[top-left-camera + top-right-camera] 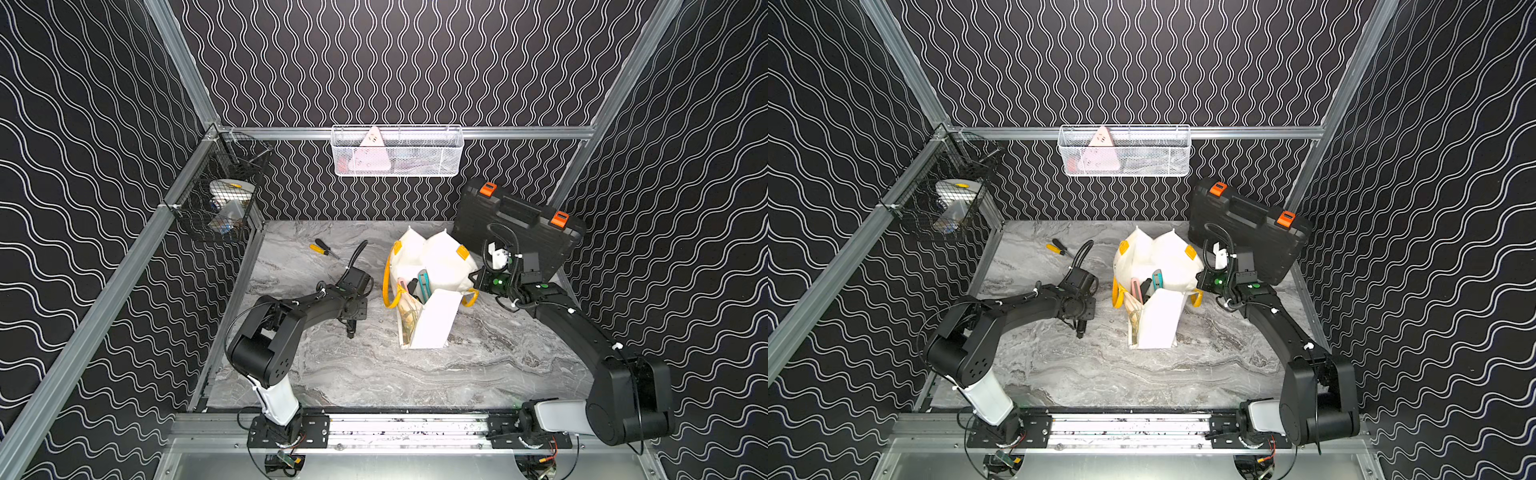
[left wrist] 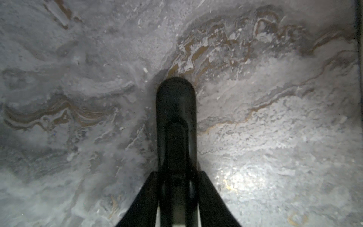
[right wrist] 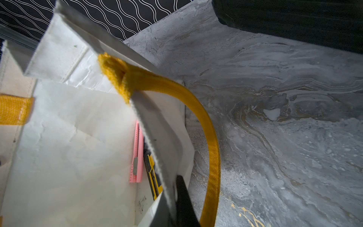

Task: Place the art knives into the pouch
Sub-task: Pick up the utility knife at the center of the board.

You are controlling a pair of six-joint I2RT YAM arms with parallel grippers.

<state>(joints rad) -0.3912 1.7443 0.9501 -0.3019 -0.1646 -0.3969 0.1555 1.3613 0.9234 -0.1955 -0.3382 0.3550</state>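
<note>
One black case (image 1: 515,224) is propped back right on the table (image 1: 374,374). One pouch (image 1: 432,320) is stood open mid-table, with three knives counted inside: pink knife (image 1: 402,286), teal knife (image 1: 424,282), yellow knife (image 3: 152,173). One white basket (image 1: 397,151) and one black basket (image 1: 216,199) are hung on the frame. One screwdriver (image 1: 324,248) is laid back left. The right gripper (image 3: 177,186) is clamped on the pouch rim. The left gripper (image 1: 350,330) is pointed down at bare table, nothing gripped; its gap cannot be told

White pouch (image 1: 436,320) upright, open, teal knife (image 1: 424,285) inside; R claw (image 1: 475,277) at rim.
</note>
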